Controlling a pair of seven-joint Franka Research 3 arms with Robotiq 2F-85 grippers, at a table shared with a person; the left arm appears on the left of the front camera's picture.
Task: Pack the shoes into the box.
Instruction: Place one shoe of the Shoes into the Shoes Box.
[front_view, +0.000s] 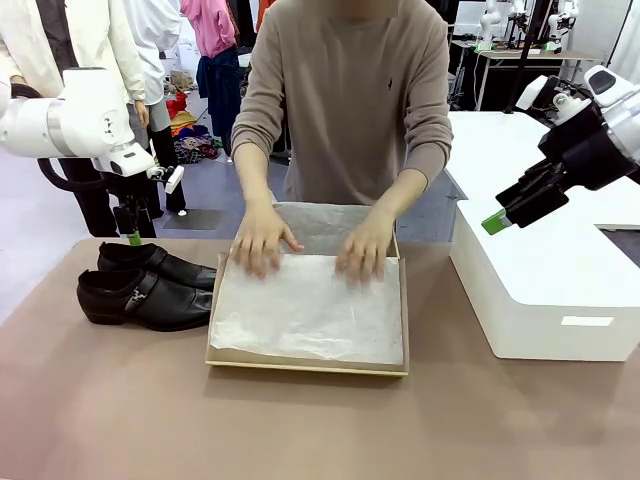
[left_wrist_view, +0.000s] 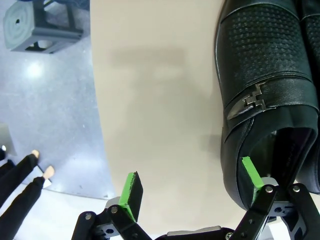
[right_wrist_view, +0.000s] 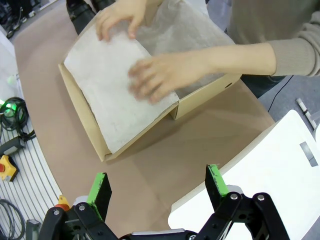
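Since tissue lines the box, its floor (all) is hidden.

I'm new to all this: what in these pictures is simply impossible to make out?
- Bottom of the box: in the front and right wrist views the tissue paper covers it, so anything beneath is hidden.
- Far shoe: in the front view the near shoe hides its lower side.
- Buckled shoe: in the left wrist view the top edge cuts off its toe; the right edge cuts off most of the second shoe.
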